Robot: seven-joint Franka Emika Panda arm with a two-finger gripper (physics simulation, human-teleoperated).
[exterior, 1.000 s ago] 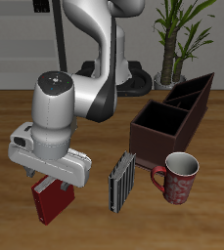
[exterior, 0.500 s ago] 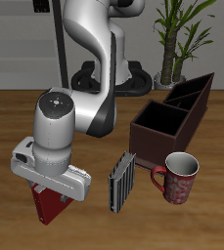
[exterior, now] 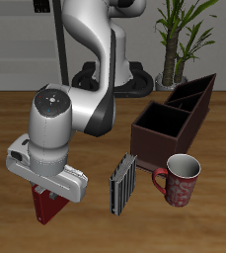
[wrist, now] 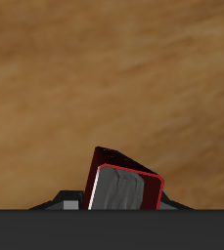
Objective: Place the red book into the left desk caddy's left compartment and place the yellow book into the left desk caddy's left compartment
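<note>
The red book [exterior: 49, 210] stands on the table near its front edge, right under my gripper [exterior: 51, 198]. In the wrist view the red book [wrist: 124, 186] is very close, showing its pale page edge between the jaws. The fingers are on either side of it. The yellow book [exterior: 122, 183], thin with a grey striped cover, stands upright beside the mug. The left desk caddy [exterior: 197, 115], dark brown with inner dividers, stands farther back, well away from the gripper. Its compartments look empty.
A red patterned mug [exterior: 182, 179] stands near the front edge, just in front of the caddy. The robot's base [exterior: 105, 74] and a potted plant [exterior: 179, 40] are at the back of the table.
The gripper has come down over the red book, so the fingers are now on either side of it. The red book has shifted slightly; the yellow book, mug and caddy have not moved.
</note>
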